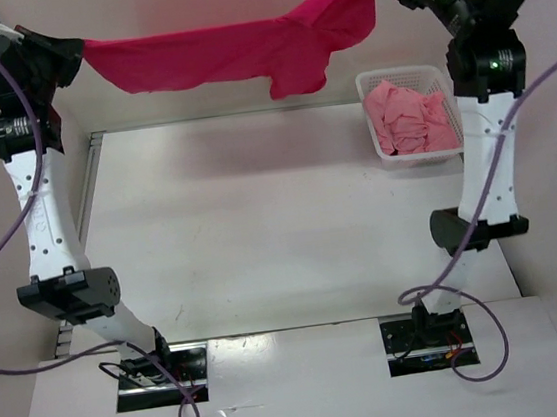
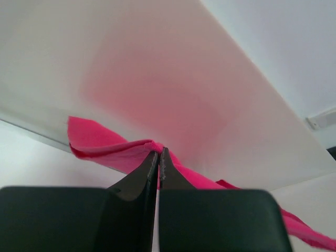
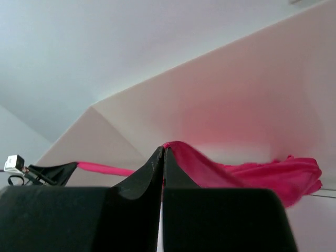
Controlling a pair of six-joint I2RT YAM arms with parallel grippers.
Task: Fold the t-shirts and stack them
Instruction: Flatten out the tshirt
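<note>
subject: the magenta shirt (image 1: 231,53). it hangs in the air above the far edge of the table (image 1: 260,221), strung between the two arms like a line. it sags slightly, and a bunched fold droops lower right of the middle. it touches nothing below.

holds: the left gripper (image 2: 159,152) is clamped on one end of the shirt, with cloth pinched at the very tips of its fingers. the right gripper (image 3: 163,150) is clamped on the other end in the same way. both wrist views show only a thin bite of fabric.

risks, as judged:
- if the arms pull further apart, the thin bite could slip from either gripper. the shirt would then swing to the other side and drop in a heap.
- the cloth looks twisted and gathered rather than spread. laid down as it is, it would likely land creased, and the fold would come out crooked.
- the drooping fold is the lowest part and would touch first, possibly tucking under.

surroundings: a white basket (image 1: 394,72) sits at the far right of the table, near the right arm, with the pink shirt (image 1: 409,118) crumpled inside. it lies below and beside the shirt's right end. cloth lowered on that side could drape over the rim or catch it. nothing shows between the rest of the shirt and the table. no dark red shirt is in view.
</note>
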